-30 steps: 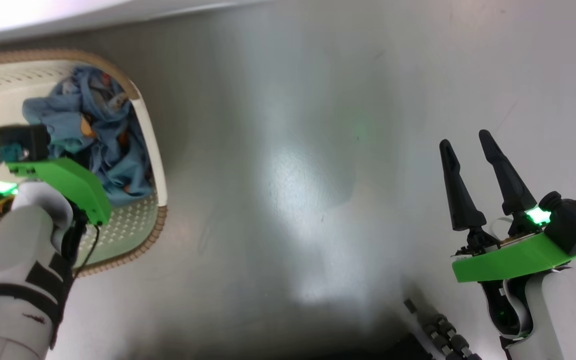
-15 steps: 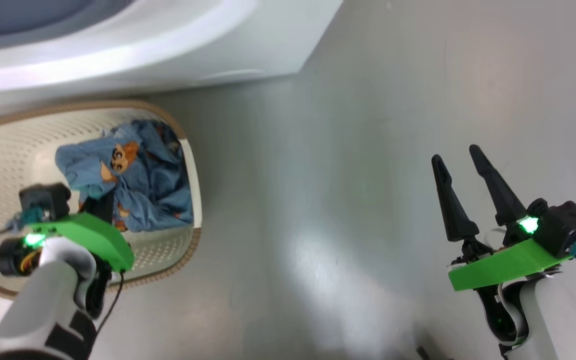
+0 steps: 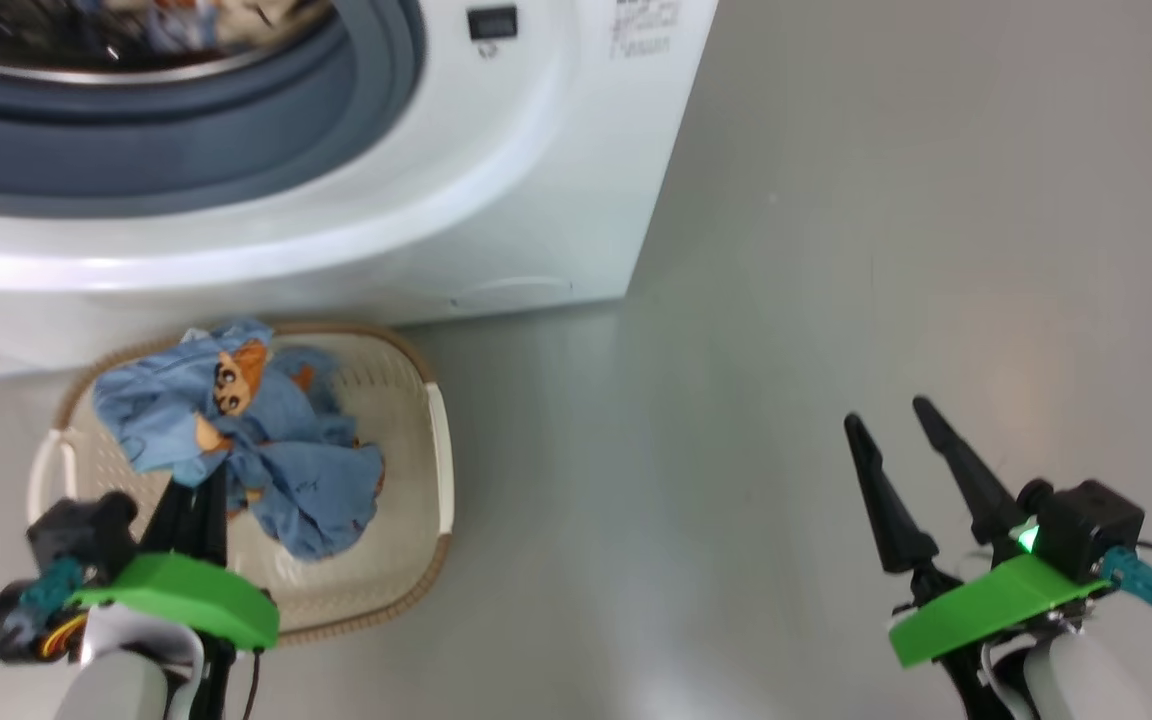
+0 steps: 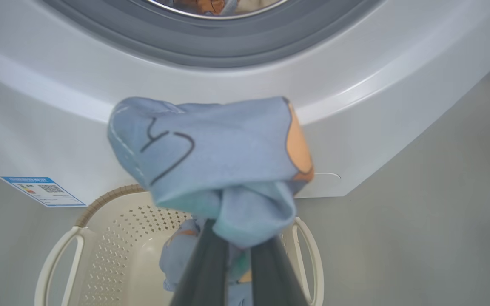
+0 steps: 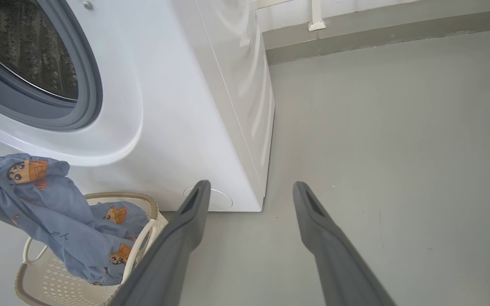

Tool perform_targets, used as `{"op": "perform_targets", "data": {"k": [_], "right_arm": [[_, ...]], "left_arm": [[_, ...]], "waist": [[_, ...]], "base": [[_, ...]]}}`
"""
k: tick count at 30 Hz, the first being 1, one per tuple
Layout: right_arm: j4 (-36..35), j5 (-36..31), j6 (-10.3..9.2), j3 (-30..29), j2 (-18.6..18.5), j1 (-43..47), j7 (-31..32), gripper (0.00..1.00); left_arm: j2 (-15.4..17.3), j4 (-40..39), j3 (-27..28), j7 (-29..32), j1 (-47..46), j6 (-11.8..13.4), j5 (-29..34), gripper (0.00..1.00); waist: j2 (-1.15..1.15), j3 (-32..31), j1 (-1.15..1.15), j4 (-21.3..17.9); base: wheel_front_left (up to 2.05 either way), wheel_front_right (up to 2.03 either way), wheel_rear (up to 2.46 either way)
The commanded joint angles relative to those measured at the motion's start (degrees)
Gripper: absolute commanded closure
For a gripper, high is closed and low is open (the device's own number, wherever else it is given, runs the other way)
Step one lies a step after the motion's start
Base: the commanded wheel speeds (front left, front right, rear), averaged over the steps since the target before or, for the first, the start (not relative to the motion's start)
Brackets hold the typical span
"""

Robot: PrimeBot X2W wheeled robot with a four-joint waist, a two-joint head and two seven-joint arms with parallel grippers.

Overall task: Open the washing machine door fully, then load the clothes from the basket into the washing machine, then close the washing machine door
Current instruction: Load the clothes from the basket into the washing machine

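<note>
clothes (image 3: 236, 440): one blue piece lifted, tail trailing into the basket (image 3: 441, 470) | my left gripper (image 3: 201, 490): clamped on it | washing machine (image 3: 536, 150): drum mouth ahead and above, left arm nearer | my right gripper (image 3: 886, 411): spread, empty, well apart

Floor (image 3: 786, 380): smooth pale grey with a slight sheen, soft bright patches of reflected light and a few tiny dark specks.
Skirting (image 5: 377, 34): a darker grey band along the foot of the far wall, meeting the floor.
Wall (image 5: 355, 5): white above the skirting.
Wall fitting (image 5: 315, 17): a narrow white upright strip with a small flared foot.
</note>
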Motion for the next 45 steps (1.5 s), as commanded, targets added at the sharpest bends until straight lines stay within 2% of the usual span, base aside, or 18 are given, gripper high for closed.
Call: {"op": "perform_targets", "data": {"k": [1, 11, 24, 45], "right_arm": [[-0.68, 0.84, 0.16, 1.69, -0.21, 2.29, -0.28, 0.0], [-0.34, 0.51, 0.16, 2.39, 0.17, 5.87, -0.28, 0.0], [-1.46, -1.0, 0.16, 2.57, -0.21, 9.22, -0.28, 0.0], [-1.35, -7.53, 0.16, -2.92, 0.73, 9.83, -0.28, 0.0]], "left_arm": [[1.11, -3.6, 3.45, -0.77, 2.45, 0.34, 1.4, 1.0], [-1.32, -17.9, 11.55, -0.77, 12.79, -0.07, 8.72, 1.0], [-5.31, -25.35, 16.64, -0.77, 25.41, -1.19, 12.24, 1.0], [-7.01, -27.0, 18.64, -0.78, 28.93, -1.05, 13.89, 1.0]], "waist": [[0.0, -6.79, 0.0, 1.22], [0.0, -16.38, 0.0, 0.52], [0.0, -25.32, 0.0, -0.9], [0.0, -26.18, 0.0, -0.59]], "base": [[0.0, 0.0, 0.0], [0.0, 0.0, 0.0], [0.0, 0.0, 0.0], [0.0, 0.0, 0.0]]}}
